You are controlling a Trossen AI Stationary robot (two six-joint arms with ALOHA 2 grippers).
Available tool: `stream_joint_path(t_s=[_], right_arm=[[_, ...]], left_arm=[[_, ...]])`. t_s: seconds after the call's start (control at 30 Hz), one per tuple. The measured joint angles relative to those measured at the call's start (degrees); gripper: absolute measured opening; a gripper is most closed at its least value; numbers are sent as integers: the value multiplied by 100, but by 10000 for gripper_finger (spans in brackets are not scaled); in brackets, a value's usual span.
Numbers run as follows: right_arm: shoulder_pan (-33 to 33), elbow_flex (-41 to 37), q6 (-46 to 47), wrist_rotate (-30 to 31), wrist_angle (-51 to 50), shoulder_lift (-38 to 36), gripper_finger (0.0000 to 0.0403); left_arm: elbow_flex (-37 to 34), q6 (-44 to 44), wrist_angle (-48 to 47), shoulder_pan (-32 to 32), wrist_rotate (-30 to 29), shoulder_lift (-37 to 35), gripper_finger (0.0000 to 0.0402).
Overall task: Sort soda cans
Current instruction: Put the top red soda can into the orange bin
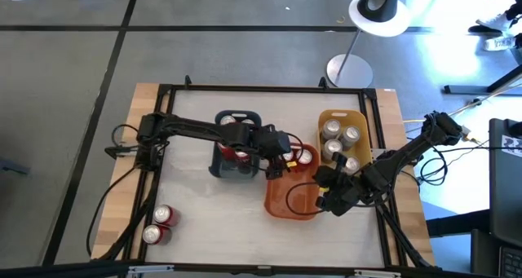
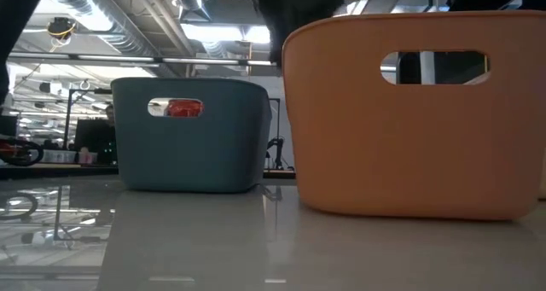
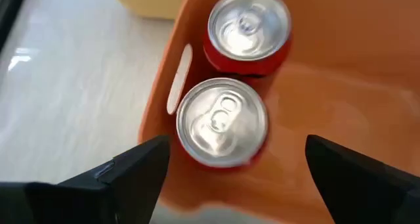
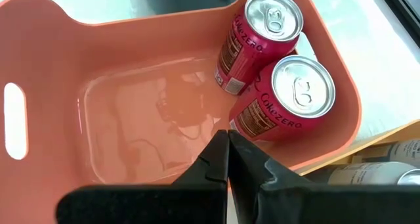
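Cans [image 3: 222,122]: shiny metal tops, glossy red printed sides. Orange bin [image 4: 59,66]: smooth plastic, slight sheen inside. Blue bin [image 2: 192,137]: matt plastic. Bench [image 2: 171,240]: glossy pale top, wood edge. Pincer [image 4: 228,159] fingers [image 4: 213,165]: matt black.

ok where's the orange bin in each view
high: orange bin at table centre-right, beside the yellow bin.
low: fills the right side.
left wrist: its wall and floor, upper right.
right wrist: fills most of the picture.
Shared landmark: two red cans in one corner.

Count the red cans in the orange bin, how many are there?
2. Both stand upright together at one end of the orange bin: one red can beside the other, below the open left gripper.
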Motion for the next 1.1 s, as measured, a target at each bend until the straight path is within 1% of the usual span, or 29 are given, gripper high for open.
stream_joint_path(t_s=[0.13,0.3,0.47,0.57,0.67,0.8,0.9,0.97,1.1], right_arm=[[0,0,35,0,10,0,5],[0,2,9,-2,198,0,5],[0,2,-63,2,233,0,5],[0,2,-63,2,297,0,5],[0,3,-63,5,384,0,5],[0,4,-70,118,421,0,5],[0,4,-78,375,446,0,5],[0,4,-76,445,466,0,5],[0,4,-76,452,470,0,5]], left_arm=[[2,-44,-469,-225,-2,-641,342],[9,-225,-1272,-772,-4,-1543,342],[9,-1050,-2377,-1518,-25,-2229,342],[7,-1831,-3011,-2136,-16,-2440,343],[-34,-2786,-3474,-2855,-11,-2490,343],[-222,-4404,-3744,-3738,-11,-2490,343],[-485,-5735,-3935,-4294,-9,-2490,343],[-716,-6583,-4123,-4656,-13,-2490,343],[-1242,-7918,-4222,-5213,81,-2528,343]])
